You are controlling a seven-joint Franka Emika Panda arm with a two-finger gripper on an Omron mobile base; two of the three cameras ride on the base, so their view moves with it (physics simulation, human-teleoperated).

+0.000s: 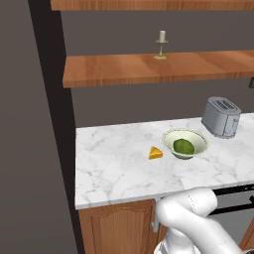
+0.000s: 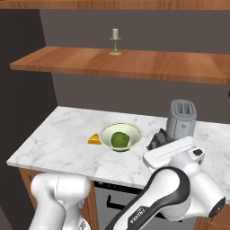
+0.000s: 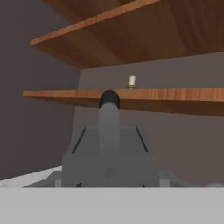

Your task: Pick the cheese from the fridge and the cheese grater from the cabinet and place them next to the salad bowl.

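The cheese [image 1: 155, 153] [image 2: 94, 139], a small orange wedge, lies on the marble counter just left of the salad bowl [image 1: 198, 139] [image 2: 106, 133], which holds a green lump. The dark grey cheese grater [image 2: 157, 137] [image 3: 109, 148] is held tilted right of the bowl, in front of the toaster. My gripper [image 2: 160, 142] [image 3: 109, 183] is shut on the grater's lower part, which looms close in the hand view with its handle on top. I cannot tell whether the grater touches the counter. The cabinet shelves [image 1: 149, 69] [image 2: 134, 63] hang above. The fridge is out of view.
A silver toaster [image 1: 221, 116] [image 2: 182, 117] stands at the back right of the counter [image 1: 114, 168] [image 2: 58, 139]. A pale candlestick [image 1: 161, 45] [image 2: 115, 42] [image 3: 131, 82] sits on the lower shelf. A dark wall closes off the left. Wooden doors lie under the counter.
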